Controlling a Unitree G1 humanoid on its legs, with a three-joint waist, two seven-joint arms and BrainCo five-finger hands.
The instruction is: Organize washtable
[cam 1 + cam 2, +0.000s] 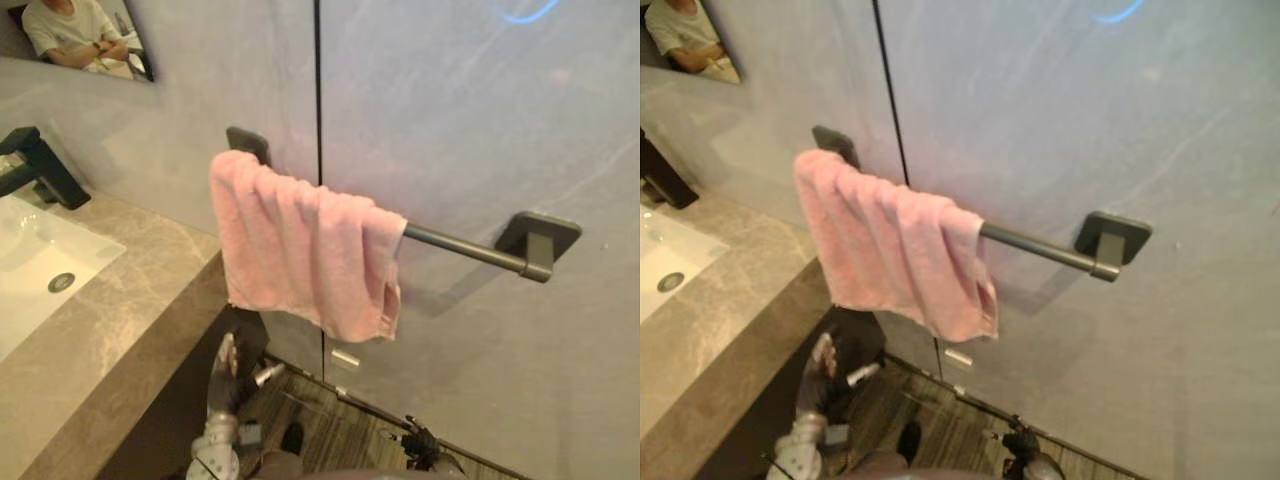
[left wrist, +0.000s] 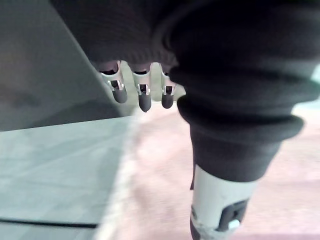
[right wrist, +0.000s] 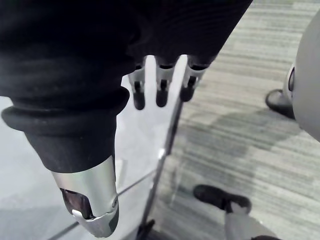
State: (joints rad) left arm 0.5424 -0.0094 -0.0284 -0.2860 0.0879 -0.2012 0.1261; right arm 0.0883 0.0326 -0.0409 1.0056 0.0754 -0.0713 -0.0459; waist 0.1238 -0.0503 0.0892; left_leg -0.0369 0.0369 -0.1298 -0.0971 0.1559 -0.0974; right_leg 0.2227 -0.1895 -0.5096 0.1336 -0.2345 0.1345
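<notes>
Left hand [image 2: 144, 100] slack; towel [image 1: 300, 250] drapes rail [image 1: 460, 247].

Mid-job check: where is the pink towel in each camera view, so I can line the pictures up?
Left eye view: pink towel draped over the dark bar, centre-left.
Right eye view: same towel, further left in the picture.
Left wrist view: a pinkish blur past the left hand; cannot tell whether it is the towel.
Right wrist view: right hand over striped floor.
Shared landmark: the bar's right wall mount.
</notes>
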